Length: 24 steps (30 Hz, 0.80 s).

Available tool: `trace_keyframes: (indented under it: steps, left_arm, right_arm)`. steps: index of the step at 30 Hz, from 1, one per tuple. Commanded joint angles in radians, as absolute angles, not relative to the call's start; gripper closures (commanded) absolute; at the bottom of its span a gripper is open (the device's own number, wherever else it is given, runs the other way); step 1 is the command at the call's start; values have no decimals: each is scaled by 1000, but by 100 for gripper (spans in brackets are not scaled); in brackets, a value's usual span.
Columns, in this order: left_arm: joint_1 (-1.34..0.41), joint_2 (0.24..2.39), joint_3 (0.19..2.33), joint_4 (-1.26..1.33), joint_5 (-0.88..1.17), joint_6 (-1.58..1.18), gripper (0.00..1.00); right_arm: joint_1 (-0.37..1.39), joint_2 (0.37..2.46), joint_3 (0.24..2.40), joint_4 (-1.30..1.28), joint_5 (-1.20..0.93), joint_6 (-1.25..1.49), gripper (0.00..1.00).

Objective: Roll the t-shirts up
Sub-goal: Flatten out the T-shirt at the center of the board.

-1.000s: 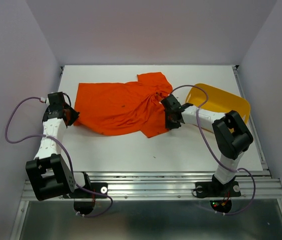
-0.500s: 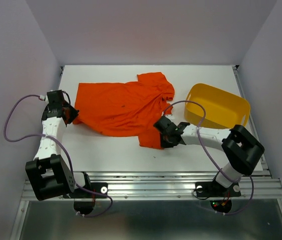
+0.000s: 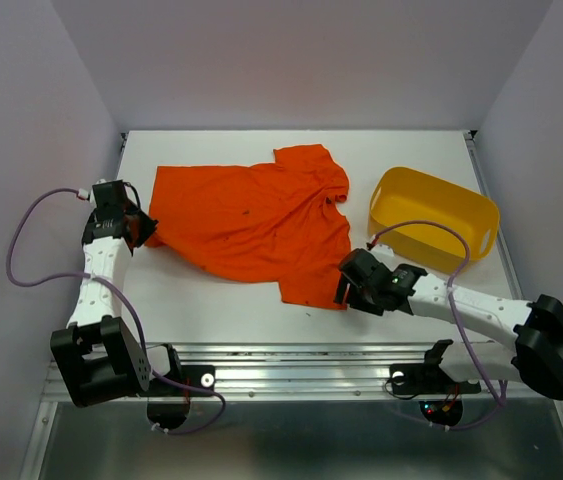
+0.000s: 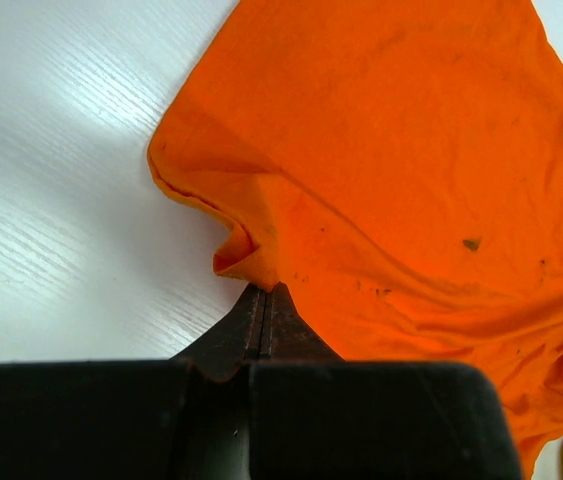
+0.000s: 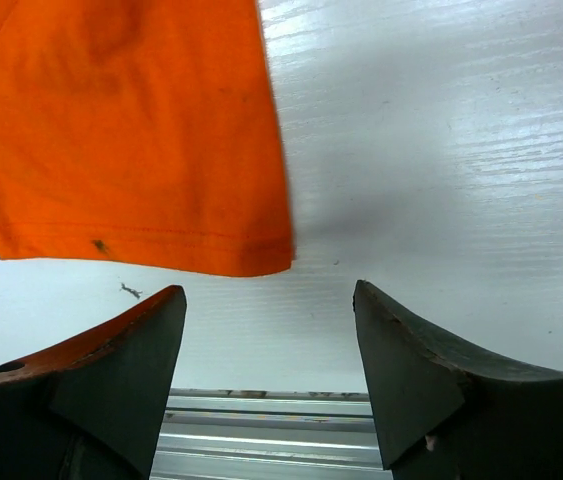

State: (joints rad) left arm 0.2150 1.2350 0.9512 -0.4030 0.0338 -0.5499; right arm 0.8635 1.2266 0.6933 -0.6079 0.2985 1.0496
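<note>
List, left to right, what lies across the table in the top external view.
left gripper, shut on the shirt's left edge → t-shirt → right gripper, open just off the shirt's near right corner → yellow tub

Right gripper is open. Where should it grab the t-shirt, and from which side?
Probably the near hem corner of the t-shirt, coming in low from the near side. That corner lies flat with bare table beside it, right in front of the right gripper. The left gripper already holds the left edge.
</note>
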Motion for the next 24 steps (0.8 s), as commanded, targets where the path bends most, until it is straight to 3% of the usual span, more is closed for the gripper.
trace_keyframes:
  steps: [1,8,19,22,23,24]
  left_arm:
    - [210,1197,953,-402,40,-534,100]
    - [210,1189,951,-408,41,-525,100]
    - [206,1184,959,-419,54,-520,100]
    - [204,1187,960,-417,57,-517,100]
    - [203,1187,960,-419,57,-517,100]
    - [201,1189,960,-417,58,-517,100]
  right_arm:
    - [859,1216,663,-532,282,1137,26]
    - [859,1239,574,-321,259,1216,28]
    - [859,1351,583,-255,324,1239,39]
    - [859,1381,595,-255,325,1232,63]
    - [859,1385,600,-255,327,1232,78]
    - [859,1390,603,-255,333,1233,84]
